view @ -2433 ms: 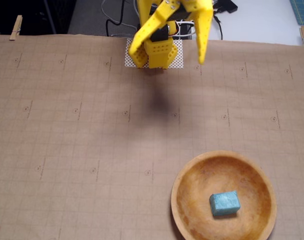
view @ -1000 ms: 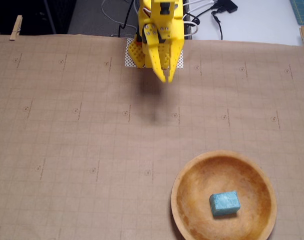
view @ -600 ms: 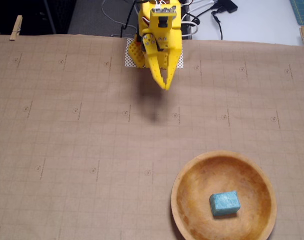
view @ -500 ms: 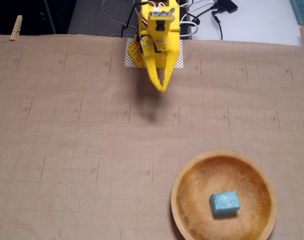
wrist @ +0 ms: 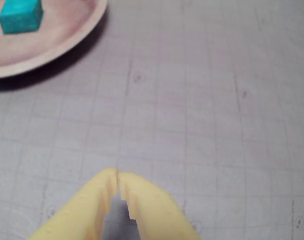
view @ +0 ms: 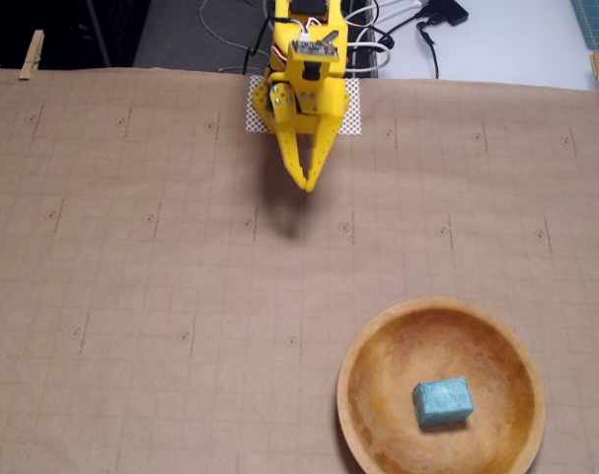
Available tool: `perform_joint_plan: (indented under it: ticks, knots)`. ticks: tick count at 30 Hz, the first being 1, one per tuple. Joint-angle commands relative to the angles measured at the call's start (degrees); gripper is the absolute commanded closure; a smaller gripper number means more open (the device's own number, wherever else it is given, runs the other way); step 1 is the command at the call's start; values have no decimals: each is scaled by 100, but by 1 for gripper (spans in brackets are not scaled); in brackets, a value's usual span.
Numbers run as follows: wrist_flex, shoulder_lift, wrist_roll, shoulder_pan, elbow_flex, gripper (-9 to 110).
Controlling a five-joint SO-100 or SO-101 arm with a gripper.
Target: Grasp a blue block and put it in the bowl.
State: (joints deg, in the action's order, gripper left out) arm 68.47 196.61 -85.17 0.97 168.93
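Observation:
The teal-blue block [view: 443, 402] lies inside the wooden bowl [view: 378, 346], near its middle, at the lower right of the fixed view. In the wrist view the block [wrist: 21, 16] sits in the bowl [wrist: 76, 35] at the top left corner. My yellow gripper [view: 306, 185] hangs above the paper near the top centre of the fixed view, far from the bowl. Its fingertips meet and it holds nothing. In the wrist view the gripper [wrist: 117, 175] enters from the bottom edge, tips touching.
Brown gridded paper [view: 161, 296] covers the table, held by wooden clothespins [view: 31, 54] at the far corners. Cables [view: 408, 30] lie behind the arm's base. A white mesh pad [view: 350, 117] lies under the base.

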Motion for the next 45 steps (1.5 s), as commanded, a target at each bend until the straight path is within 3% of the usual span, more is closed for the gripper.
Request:
perform_joint_plan:
  ticks: [1, 16, 25, 45]
  knots:
    - [-44, 44, 26, 26, 167, 105]
    - [9, 44, 62, 0, 1028, 105]
    - [1002, 35, 70, -9, 1028, 105]
    - [958, 35, 62, 18, 1028, 105]
